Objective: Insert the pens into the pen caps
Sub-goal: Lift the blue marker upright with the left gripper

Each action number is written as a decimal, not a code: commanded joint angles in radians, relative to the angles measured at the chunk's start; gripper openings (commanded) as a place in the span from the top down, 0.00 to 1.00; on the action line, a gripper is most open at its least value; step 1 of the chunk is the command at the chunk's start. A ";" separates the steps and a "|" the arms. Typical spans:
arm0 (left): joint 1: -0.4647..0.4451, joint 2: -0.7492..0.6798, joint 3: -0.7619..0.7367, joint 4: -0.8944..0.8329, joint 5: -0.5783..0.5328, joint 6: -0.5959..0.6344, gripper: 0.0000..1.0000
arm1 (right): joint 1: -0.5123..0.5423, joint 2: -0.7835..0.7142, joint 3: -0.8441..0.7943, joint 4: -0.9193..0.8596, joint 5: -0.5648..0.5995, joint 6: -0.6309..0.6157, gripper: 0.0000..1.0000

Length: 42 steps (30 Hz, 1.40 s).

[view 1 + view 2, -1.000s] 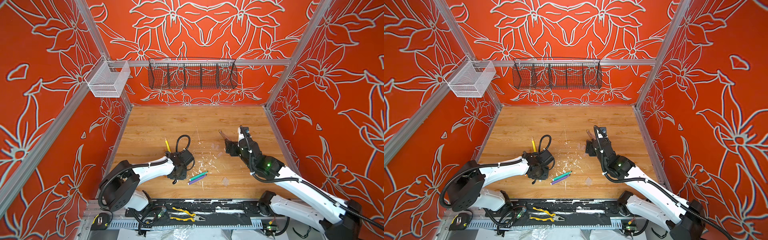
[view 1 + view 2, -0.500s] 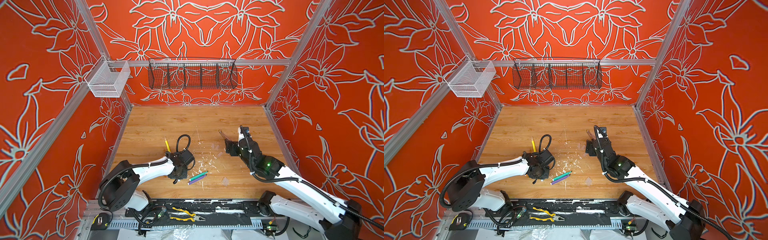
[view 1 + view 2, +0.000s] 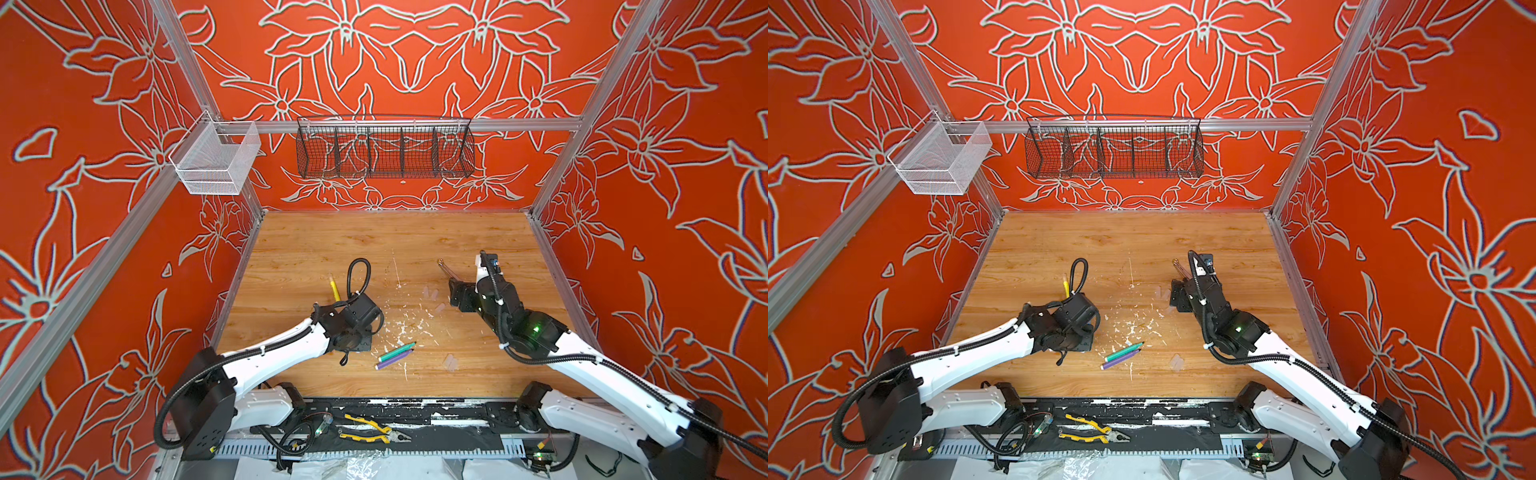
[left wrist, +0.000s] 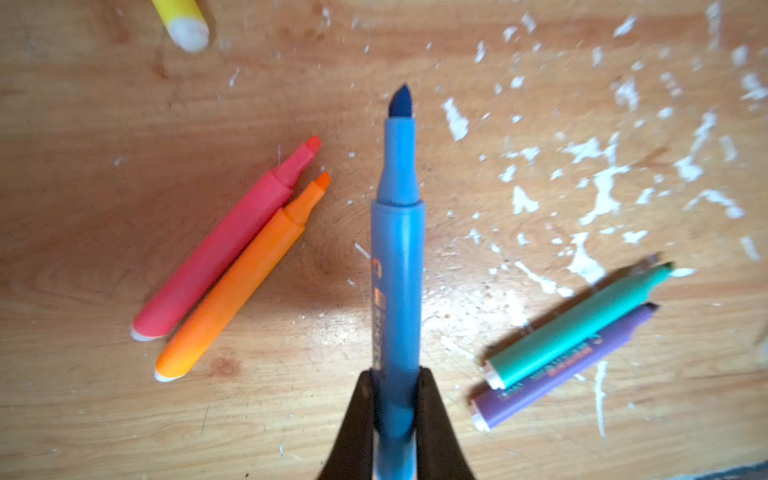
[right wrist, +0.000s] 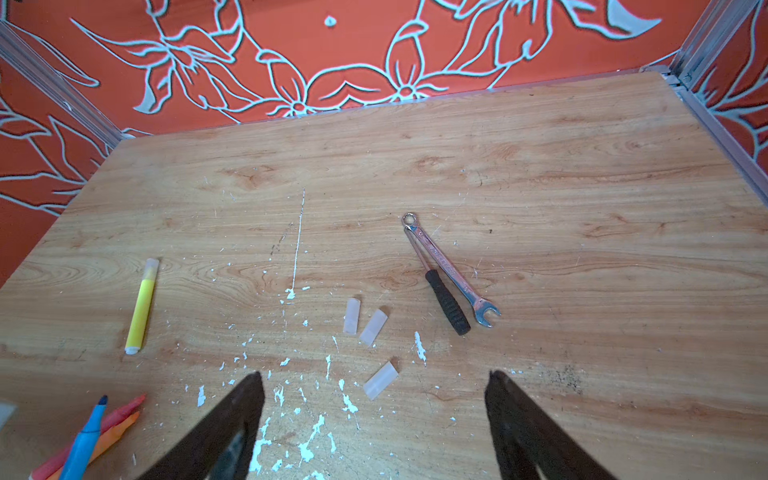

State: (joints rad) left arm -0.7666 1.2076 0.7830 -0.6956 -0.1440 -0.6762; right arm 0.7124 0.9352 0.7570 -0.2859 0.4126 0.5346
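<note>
My left gripper [image 4: 395,382] is shut on the blue pen [image 4: 397,270], gripping its rear half; the uncapped tip points away from the wrist. Beside it on the wood lie the pink-red pen [image 4: 224,241] and orange pen [image 4: 241,282], touching, and the green pen [image 4: 577,328] and purple pen [image 4: 561,370], also touching. The yellow pen [image 5: 141,307] lies apart with a clear cap on its far end. My right gripper [image 5: 374,374] hangs open over a loose pen cap [image 5: 380,380]; two more caps [image 5: 351,316] [image 5: 373,327] lie just beyond. In both top views the left wrist hides the blue pen.
A wrench [image 5: 451,270] and a dark-handled screwdriver [image 5: 446,305] lie crossed beyond the caps. White paint flecks [image 5: 307,440] dot the wooden table [image 3: 332,237]. Yellow-handled pliers [image 3: 370,428] rest on the front rail. A black wire basket [image 3: 384,151] and a white one [image 3: 216,160] hang on the walls.
The left gripper's jaws have closed on the blue pen. The left arm has lifted; the right arm has not visibly moved.
</note>
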 commanded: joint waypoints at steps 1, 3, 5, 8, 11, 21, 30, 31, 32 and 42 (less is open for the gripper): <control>-0.001 -0.036 0.038 -0.029 -0.012 0.048 0.87 | -0.005 0.000 -0.020 0.022 0.006 0.054 0.13; 0.000 -0.039 0.076 -0.022 0.007 0.081 0.86 | -0.005 -0.001 -0.030 0.036 0.001 0.077 0.13; 0.000 -0.031 0.134 -0.010 0.027 0.119 0.86 | -0.006 -0.002 -0.044 0.062 -0.013 0.103 0.13; 0.000 0.015 0.257 0.017 0.044 0.185 0.86 | -0.006 -0.004 -0.070 0.095 -0.051 0.144 0.14; 0.001 0.106 0.428 0.016 0.022 0.239 0.87 | -0.005 -0.009 -0.093 0.155 -0.066 0.171 0.15; 0.085 0.307 0.384 0.409 0.014 0.384 0.96 | -0.020 0.119 -0.067 0.309 -0.259 0.226 0.21; 0.045 0.292 0.303 0.519 0.086 0.417 1.00 | -0.020 -0.015 -0.214 0.442 -0.290 0.188 0.12; 0.040 0.280 0.284 0.540 0.099 0.420 1.00 | -0.020 -0.012 -0.224 0.463 -0.301 0.190 0.11; 0.037 0.271 0.273 0.553 0.105 0.422 1.00 | -0.020 -0.007 -0.229 0.482 -0.314 0.190 0.11; 0.017 0.246 0.234 0.598 0.154 0.436 1.00 | -0.019 0.099 -0.179 0.499 -0.415 0.193 0.17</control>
State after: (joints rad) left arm -0.7418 1.4654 1.0180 -0.1356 -0.0174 -0.2584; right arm 0.6952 1.0233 0.5430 0.1894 0.0433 0.7357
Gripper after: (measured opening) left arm 0.127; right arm 0.840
